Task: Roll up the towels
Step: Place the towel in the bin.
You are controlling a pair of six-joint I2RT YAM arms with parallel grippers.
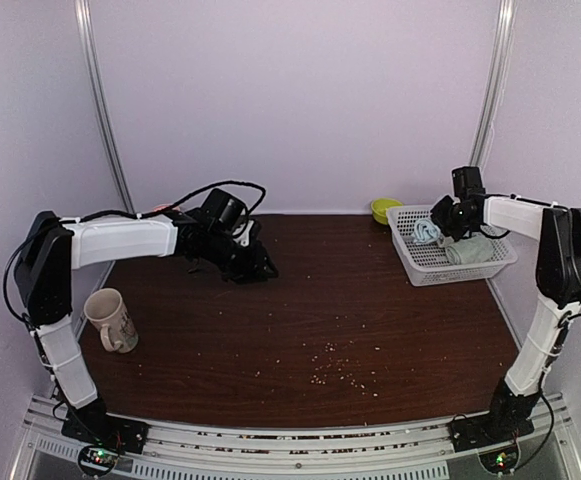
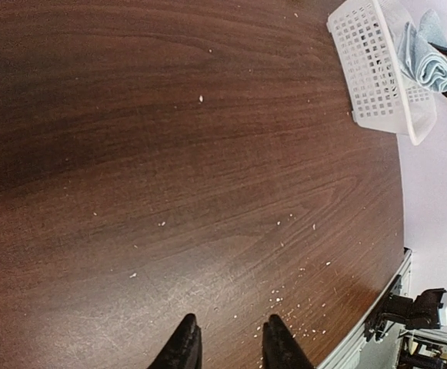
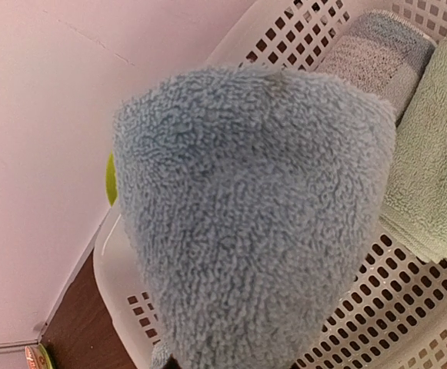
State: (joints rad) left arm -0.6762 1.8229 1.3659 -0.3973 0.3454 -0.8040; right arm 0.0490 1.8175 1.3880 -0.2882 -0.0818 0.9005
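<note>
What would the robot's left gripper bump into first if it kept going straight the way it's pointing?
Probably the bare wooden table, just ahead of the open left gripper. The white basket sits well off to the side, though depth is hard to judge.

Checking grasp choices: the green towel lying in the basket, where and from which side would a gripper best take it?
Probably pinch the green towel across its narrow width near mid-length, coming from straight above. It lies as a long bundle in the basket, whose walls block side approaches; a grey striped cloth lies close beside it.
</note>
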